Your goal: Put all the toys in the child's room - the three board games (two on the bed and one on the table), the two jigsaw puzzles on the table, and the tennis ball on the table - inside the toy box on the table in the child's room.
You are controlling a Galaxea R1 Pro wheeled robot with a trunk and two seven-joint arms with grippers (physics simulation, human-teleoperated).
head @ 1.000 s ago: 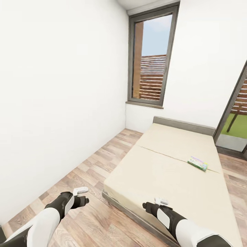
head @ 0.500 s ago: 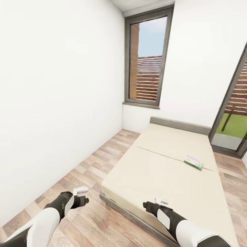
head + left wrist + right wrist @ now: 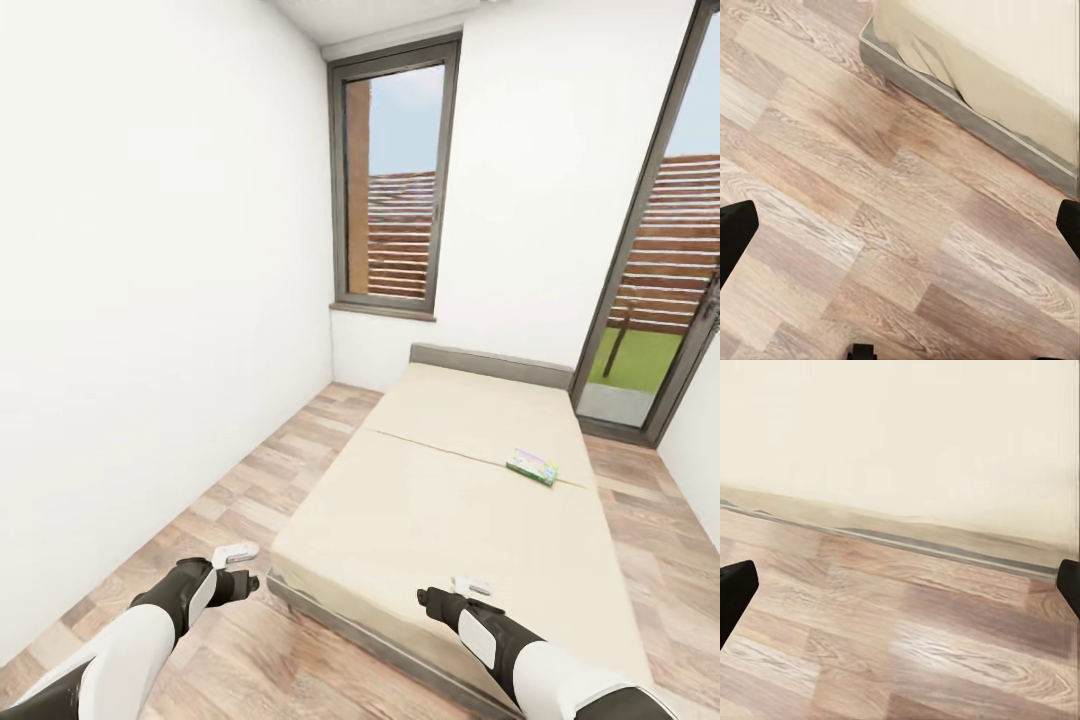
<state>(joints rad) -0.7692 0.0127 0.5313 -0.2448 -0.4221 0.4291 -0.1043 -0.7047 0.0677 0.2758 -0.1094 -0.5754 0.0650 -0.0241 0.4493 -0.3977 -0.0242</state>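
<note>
The robot's head camera looks down a narrow white-walled room toward a low bed (image 3: 440,500) with a beige mattress and a grey frame. Compared with a second ago the whole view has swung: the bed and the tall window (image 3: 392,180) sit further left in the picture, and much more of the glass door (image 3: 665,270) on the right shows. This is the camera turning, not the furniture moving.

One board game (image 3: 531,466), a small flat green and white box, lies on the far right part of the mattress, well apart from both arms.

The left gripper (image 3: 240,562) hangs over the wood floor (image 3: 260,480) beside the bed's near corner. The right gripper (image 3: 470,586) hangs over the bed's near edge. Both have their fingers spread apart and hold nothing.

The robot appears to be approaching the bed to collect that game.
</note>
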